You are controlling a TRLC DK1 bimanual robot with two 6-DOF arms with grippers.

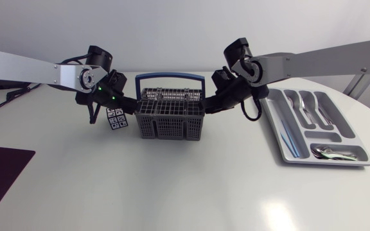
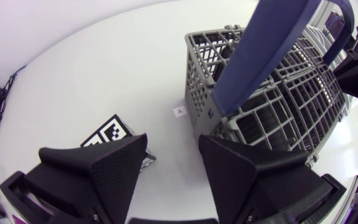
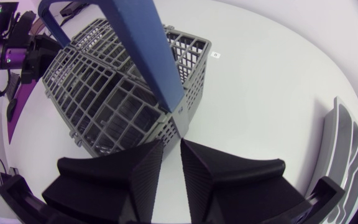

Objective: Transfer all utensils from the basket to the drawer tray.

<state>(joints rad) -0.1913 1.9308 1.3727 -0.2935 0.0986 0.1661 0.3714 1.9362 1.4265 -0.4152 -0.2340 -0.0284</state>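
The grey wire basket point(image 1: 169, 119) with a blue handle point(image 1: 170, 78) stands mid-table. My left gripper point(image 1: 126, 106) is at the basket's left end. In the left wrist view it point(image 2: 173, 168) is open, one finger point(image 2: 253, 174) over the basket point(image 2: 272, 106) and the other outside it. My right gripper point(image 1: 212, 104) is at the basket's right end. There its fingers point(image 3: 171, 168) stand almost together on the basket's point(image 3: 117, 93) end wall. The grey drawer tray point(image 1: 281, 138) at the right holds several utensils point(image 1: 307, 106).
A black-and-white marker card point(image 1: 115, 119) lies beside the basket under my left gripper. A dark purple mat point(image 1: 2, 179) lies at the front left edge. The tray's edge point(image 3: 347, 149) shows beside my right gripper.
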